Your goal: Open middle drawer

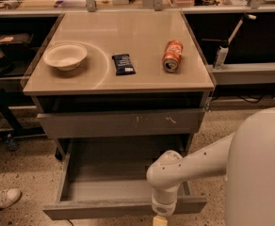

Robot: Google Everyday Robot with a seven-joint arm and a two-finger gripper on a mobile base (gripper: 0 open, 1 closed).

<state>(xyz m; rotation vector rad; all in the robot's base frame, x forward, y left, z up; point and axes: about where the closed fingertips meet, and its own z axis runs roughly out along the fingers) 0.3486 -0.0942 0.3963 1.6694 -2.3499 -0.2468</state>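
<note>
The middle drawer point(95, 210) is a wide, shallow grey drawer with a plain flat front. It stands pulled far out from under the table, and its grey tray-like inside point(114, 173) shows with nothing in it. My gripper point(159, 221) hangs at the end of the white arm point(168, 173). It is at the drawer's front edge, right of its middle, and is mostly cut off by the bottom of the view. The larger grey front with white scuff marks point(121, 122) above is closed.
On the beige tabletop point(128, 32) are a white bowl point(65, 56), a dark snack bar point(123, 64) and an orange can point(172, 55) lying on its side. A person's shoe point(3, 199) is on the floor at the left. My white body point(260, 168) fills the lower right.
</note>
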